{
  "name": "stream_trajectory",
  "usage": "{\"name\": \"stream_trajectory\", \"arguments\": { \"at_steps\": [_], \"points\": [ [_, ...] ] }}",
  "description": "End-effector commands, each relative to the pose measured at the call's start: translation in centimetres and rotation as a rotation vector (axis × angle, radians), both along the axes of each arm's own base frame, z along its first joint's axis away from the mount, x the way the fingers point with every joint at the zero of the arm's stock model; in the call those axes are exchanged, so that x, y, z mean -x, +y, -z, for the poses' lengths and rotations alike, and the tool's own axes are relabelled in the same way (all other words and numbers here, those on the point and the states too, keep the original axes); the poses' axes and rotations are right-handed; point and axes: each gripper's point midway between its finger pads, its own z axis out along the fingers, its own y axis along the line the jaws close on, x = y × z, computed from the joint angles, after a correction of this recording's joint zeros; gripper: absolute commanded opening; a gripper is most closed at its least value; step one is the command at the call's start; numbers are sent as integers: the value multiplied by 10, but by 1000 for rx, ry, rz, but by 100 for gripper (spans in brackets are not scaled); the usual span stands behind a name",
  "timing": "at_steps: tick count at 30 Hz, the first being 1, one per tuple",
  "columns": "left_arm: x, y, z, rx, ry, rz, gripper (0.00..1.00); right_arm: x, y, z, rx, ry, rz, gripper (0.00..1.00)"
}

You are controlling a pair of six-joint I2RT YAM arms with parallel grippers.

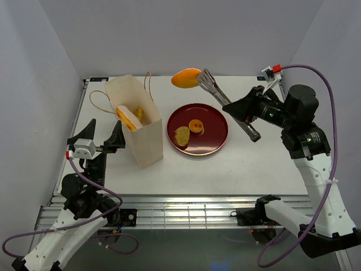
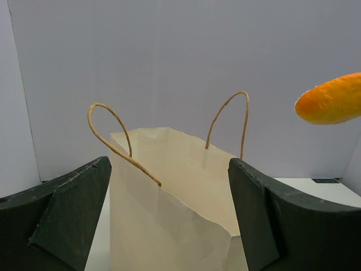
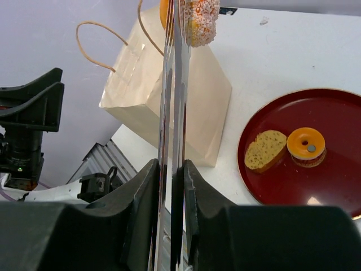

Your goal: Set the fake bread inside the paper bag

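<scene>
So the right fingers (image 3: 198, 206) are squeezed shut on the handle end of a pair of metal tongs (image 3: 172, 113). The tong tips are pinching an orange-yellow oval roll (image 1: 186, 78) up in the air. It's hanging over the far edge of the desk (image 1: 254, 164), just to the right of the paper bag (image 1: 144, 138) and not over its opening. The right wrist view shows a speckly underside on the roll.

The left fingers (image 2: 67, 209) are spread wide open and holding nothing. They sit right by the bag's left side, and from the left wrist view the bag's top rim and both cord handles show between them. Can't tell if they actually touch the paper.

The bag stands upright, left of centre, mouth open. A couple of yellowish bread pieces (image 1: 131, 117) are already down inside it.

Just right of the bag there's a round dark-red plate (image 1: 211, 145). It has a bread slice (image 1: 181, 134) and a small ring donut (image 1: 196, 125) lying side by side on its left half.
</scene>
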Motion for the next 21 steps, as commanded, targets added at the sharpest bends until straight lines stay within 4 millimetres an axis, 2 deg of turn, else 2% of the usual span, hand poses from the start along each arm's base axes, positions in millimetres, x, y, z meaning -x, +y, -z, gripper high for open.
{"name": "stream_trajectory", "arguments": {
  "at_steps": [1, 5, 6, 7, 11, 15, 21],
  "points": [
    [3, 0, -5, 4, -9, 8, 95, -2, 12, -33, -34, -111, -61, 8],
    [2, 0, -3, 0, -4, 6, 95, 5, 38, -56, -36, -169, -122, 8],
    [1, 0, -3, -1, -3, 6, 95, 9, 43, -72, -45, -208, -132, 8],
    [1, 0, -3, 0, -2, 4, 95, 11, 57, -74, -41, -213, -155, 8],
    [1, 0, -3, -2, -2, 5, 95, 18, 83, -98, -53, -280, -207, 8],
    [1, 0, -3, -3, -1, 4, 95, 15, 106, -108, -70, -303, -239, 8],
    [3, 2, -5, 7, -8, 1, 95, -10, 141, -100, -64, -281, -254, 8]
  ]
}}
